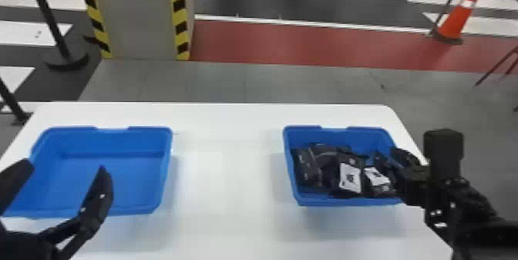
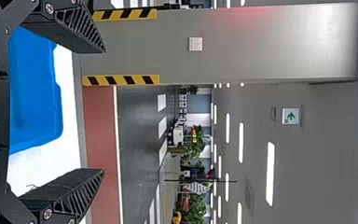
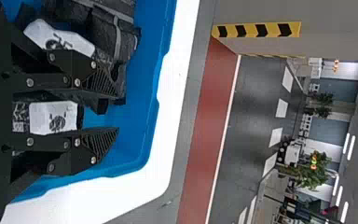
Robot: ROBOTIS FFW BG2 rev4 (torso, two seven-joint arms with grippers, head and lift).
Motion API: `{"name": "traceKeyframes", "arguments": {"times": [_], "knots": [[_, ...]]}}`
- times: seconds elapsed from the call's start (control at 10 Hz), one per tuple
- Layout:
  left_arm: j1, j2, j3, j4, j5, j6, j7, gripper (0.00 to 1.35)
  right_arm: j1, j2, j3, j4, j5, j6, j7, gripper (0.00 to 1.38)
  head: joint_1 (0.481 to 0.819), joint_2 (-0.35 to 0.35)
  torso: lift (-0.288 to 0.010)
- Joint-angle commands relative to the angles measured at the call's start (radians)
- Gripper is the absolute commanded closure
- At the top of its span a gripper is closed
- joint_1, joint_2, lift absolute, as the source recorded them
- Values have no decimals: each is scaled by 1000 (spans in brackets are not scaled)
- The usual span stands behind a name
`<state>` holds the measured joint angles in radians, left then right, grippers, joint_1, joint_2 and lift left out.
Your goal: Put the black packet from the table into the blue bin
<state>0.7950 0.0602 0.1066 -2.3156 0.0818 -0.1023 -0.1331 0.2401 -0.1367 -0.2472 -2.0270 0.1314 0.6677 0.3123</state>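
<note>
Black, creased packets [image 1: 327, 162] crowd the right-hand, rectangular blue bin [image 1: 304, 136].

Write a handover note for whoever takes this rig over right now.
Left pincer: open, by the left-hand blue bin.
Right pincer: above the right-hand blue bin, over a black packet with a white label; whether it grips, I can't tell.
Done: that packet is in the right-hand bin, among other black packets.
Left: probably just lift the right pincer clear.
</note>
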Motion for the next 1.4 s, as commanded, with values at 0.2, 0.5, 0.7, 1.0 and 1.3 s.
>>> {"name": "traceKeyframes", "arguments": {"times": [0.2,0.5,0.7,1.0,1.3], "knots": [[3,-3,7,0,0,-13,0,114,214,39,-56,-151,-83,-373,-1,56,695,-158,-110],[3,-3,9,0,-2,-13,0,116,418,60,-44,-271,-201,-538,1,56,695,-113,-110],[-2,-5,9,0,-2,-13,0,116,545,86,-44,-350,-245,-584,5,79,695,-81,-110],[0,-7,11,0,-4,-13,0,116,653,92,-46,-397,-275,-658,10,84,695,-55,-110],[-2,-5,9,0,-4,-13,0,116,656,94,-44,-375,-303,-670,21,90,695,-52,-110]]}}
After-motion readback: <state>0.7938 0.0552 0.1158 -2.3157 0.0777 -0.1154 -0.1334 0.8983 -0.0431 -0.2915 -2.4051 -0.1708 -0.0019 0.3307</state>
